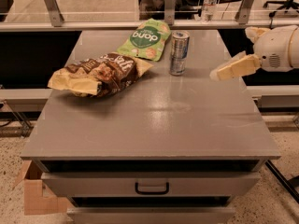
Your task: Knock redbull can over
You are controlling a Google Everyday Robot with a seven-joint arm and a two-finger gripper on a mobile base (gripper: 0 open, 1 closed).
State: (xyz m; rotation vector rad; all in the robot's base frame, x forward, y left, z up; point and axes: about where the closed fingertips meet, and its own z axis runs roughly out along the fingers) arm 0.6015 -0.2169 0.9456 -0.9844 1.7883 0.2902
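The redbull can [179, 53] stands upright at the back middle of the grey table [154, 120]. It is slim, silver and blue, with a shiny top. My gripper [232, 52] reaches in from the right edge of the view, to the right of the can and about level with it. It does not touch the can. Its two cream fingers stand apart: one finger [233, 68] points left toward the can and the other sits higher up. The gripper holds nothing.
A brown and yellow snack bag [96, 73] lies left of the can. A green snack bag [145, 38] lies just behind and left of it. A water bottle [210, 1] stands beyond the rail. A cardboard box [32, 195] sits on the floor at the lower left.
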